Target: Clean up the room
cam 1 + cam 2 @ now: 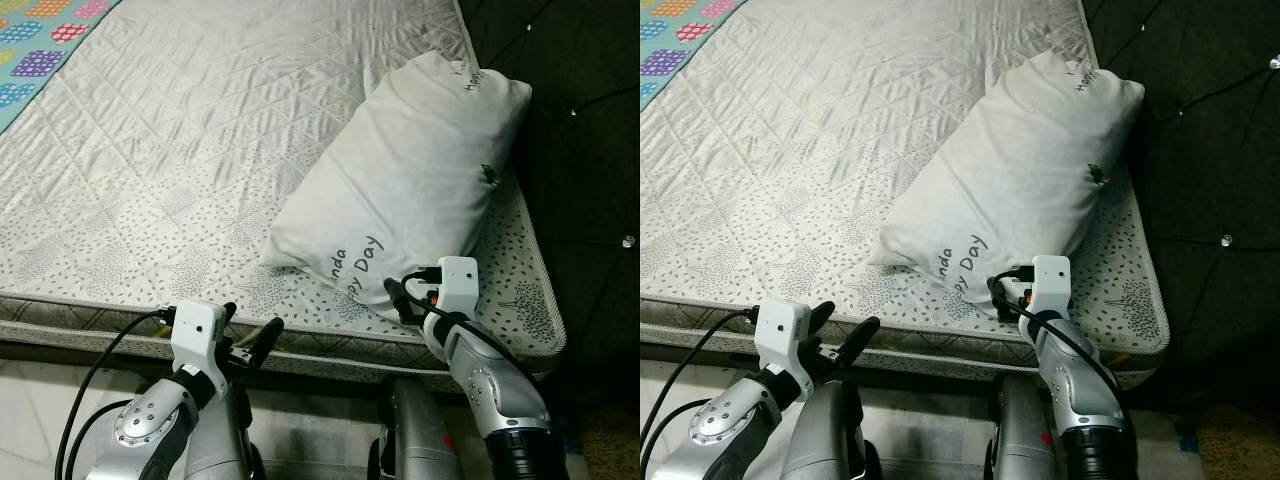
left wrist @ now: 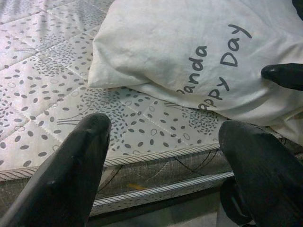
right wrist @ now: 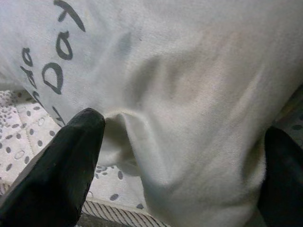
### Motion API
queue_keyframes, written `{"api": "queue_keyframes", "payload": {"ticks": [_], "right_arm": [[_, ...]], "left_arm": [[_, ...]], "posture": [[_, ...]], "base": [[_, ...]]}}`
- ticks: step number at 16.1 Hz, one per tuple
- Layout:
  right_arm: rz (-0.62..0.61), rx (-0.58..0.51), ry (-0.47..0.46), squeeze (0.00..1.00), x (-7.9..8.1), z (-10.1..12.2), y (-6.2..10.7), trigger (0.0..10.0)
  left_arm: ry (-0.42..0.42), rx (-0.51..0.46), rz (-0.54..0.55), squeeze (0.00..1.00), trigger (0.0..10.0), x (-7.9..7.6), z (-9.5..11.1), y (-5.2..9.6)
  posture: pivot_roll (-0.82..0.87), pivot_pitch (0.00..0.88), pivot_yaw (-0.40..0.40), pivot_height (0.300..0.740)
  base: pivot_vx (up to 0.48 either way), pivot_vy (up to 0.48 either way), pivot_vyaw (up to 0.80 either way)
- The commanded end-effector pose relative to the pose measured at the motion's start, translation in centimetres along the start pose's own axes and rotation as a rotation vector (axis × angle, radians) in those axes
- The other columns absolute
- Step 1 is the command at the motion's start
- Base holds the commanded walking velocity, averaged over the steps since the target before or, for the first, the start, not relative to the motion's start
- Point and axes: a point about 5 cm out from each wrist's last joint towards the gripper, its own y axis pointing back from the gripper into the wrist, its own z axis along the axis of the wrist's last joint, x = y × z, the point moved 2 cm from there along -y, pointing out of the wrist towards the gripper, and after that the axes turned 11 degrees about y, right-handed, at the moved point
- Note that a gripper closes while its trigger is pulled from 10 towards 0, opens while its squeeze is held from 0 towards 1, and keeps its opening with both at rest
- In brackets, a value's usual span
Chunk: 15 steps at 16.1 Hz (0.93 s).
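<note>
At mattress (image 1: 150,160) near edge | my right gripper (image 3: 180,156) spread wide, pillow (image 1: 410,170) corner between fingers, unpinched | left gripper (image 2: 165,156) open, empty | pillow soft, light; pinch deep

The white pillow (image 1: 405,180) on the bed carries dark grey handwritten-style lettering at both ends. At the end near the mattress edge, the print (image 2: 215,71) reads "anda" on one line and "ppy Day" below it, the first letters of each line lost in the fold of the cloth; the right wrist view catches "Day" from the same print. At the far end, a smaller print (image 1: 468,78) seems to read "Happy", with a line above it too small to read.
</note>
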Motion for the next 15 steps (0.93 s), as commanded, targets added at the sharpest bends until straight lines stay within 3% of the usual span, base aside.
{"api": "queue_keyframes", "payload": {"ticks": [1,2,3,4,6,15], "right_arm": [[0.031,-0.005,-0.026,0.0,1.3,-0.1,-0.2,10.0],[0.033,-0.005,-0.027,0.0,1.7,0.0,-0.3,10.0],[0.031,-0.007,-0.03,0.0,2.1,0.0,-0.4,7.5],[0.029,-0.012,-0.036,0.0,3.1,0.2,-0.7,0.0],[0.033,-0.006,-0.029,0.0,3.6,0.1,-0.8,0.0],[-0.02,0.017,-0.006,0.0,2.9,-0.3,-1.1,0.0]], "left_arm": [[-0.004,0.013,-0.001,0.0,10.0,0.1,-0.3,0.0],[-0.004,0.012,-0.003,0.0,10.0,0.0,-0.3,0.0],[-0.003,0.01,-0.003,0.0,10.0,0.0,-0.2,0.0],[0.007,0.002,-0.003,0.0,10.0,0.0,-0.1,0.0],[0.011,0.001,-0.009,0.0,10.0,-0.1,0.0,0.0],[-0.003,0.001,-0.03,0.0,10.0,-0.4,-0.1,-0.3]], "posture": [[-0.08,0.166,0.01,0.591],[-0.08,0.166,0.008,0.591],[-0.08,0.166,0.009,0.591],[-0.07,0.164,0.006,0.591],[-0.07,0.164,0.006,0.591],[-0.08,0.146,0.0,0.591]], "base": [[0.0,0.0,0.0],[0.0,0.0,0.0],[0.0,0.0,0.0],[0.0,0.0,0.0],[0.0,0.0,0.0],[0.0,0.0,0.0]]}}
